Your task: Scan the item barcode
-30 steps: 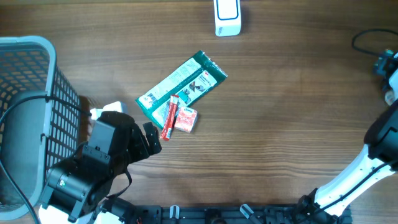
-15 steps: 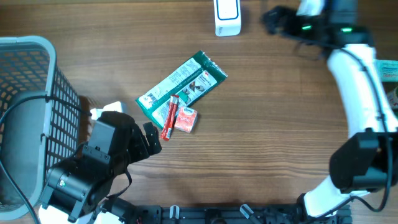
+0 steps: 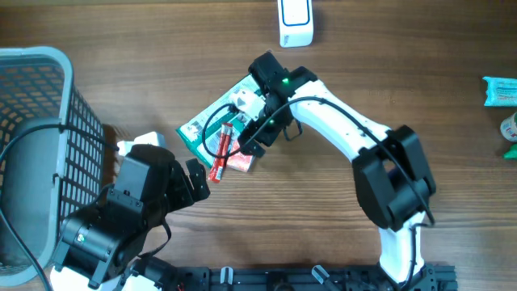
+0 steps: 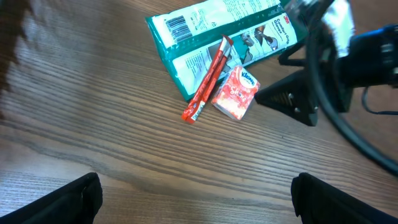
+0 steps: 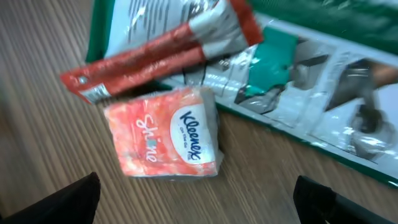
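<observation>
At table centre, the right gripper (image 3: 252, 136) hovers wide open and empty over the tissue pack (image 5: 165, 134), which lies against the red stick (image 4: 208, 78) and green packet (image 3: 212, 115), apparently lined up for pickup. Well apart stands the scanner (image 3: 295, 23); the left gripper (image 4: 199, 199) waits open, holding nothing.

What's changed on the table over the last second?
The right gripper swung in from the far right edge, across the top, and now hovers open over the green packet, red stick and Kleenex pack, holding nothing. Those three items have not moved. The left gripper stayed open beside the basket; the white scanner is where it was.
</observation>
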### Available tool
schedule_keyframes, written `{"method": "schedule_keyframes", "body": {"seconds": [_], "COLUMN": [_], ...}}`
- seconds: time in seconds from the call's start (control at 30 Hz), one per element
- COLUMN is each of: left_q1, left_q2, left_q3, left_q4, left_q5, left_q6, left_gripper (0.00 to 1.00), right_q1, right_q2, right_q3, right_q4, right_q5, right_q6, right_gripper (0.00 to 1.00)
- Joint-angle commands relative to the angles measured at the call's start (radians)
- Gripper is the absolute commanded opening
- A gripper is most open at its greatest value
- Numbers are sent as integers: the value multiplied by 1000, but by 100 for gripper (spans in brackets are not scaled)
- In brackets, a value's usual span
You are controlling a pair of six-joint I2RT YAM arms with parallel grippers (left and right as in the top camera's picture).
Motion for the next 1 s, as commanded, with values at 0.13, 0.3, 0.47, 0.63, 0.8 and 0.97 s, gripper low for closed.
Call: {"method": "schedule_keyframes", "body": {"seconds": [0.13,0.3,0.47,0.63,0.8,0.97], "left_q1": [0,0,0,0,0,0], "left_q2": [-3,-3,-3,-3,-3,-3], "left_q3": [4,4,4,4,4,4], "left_q4": [0,0,0,0,0,0], "left_q5": [-17,-17,-17,-17,-17,-17], "left_q6": [-10,-10,-10,-10,-10,-10], "left_gripper": [100,100,100,100,100,100], "right_q1": [-1,-1,-3,-31,-125,-162], "right_q2": [68,126,128,108,-2,-133], "right_q3": [-11,-11,-21,3,32,50], "right_q4": [65,72,78,-40,-60,6], "right_q5": [-113,-113,-111,58,213,256], "right_q6": [-127,-126,-118,-125,-111,204], "right_gripper": [81,69,29,4,14,100]}}
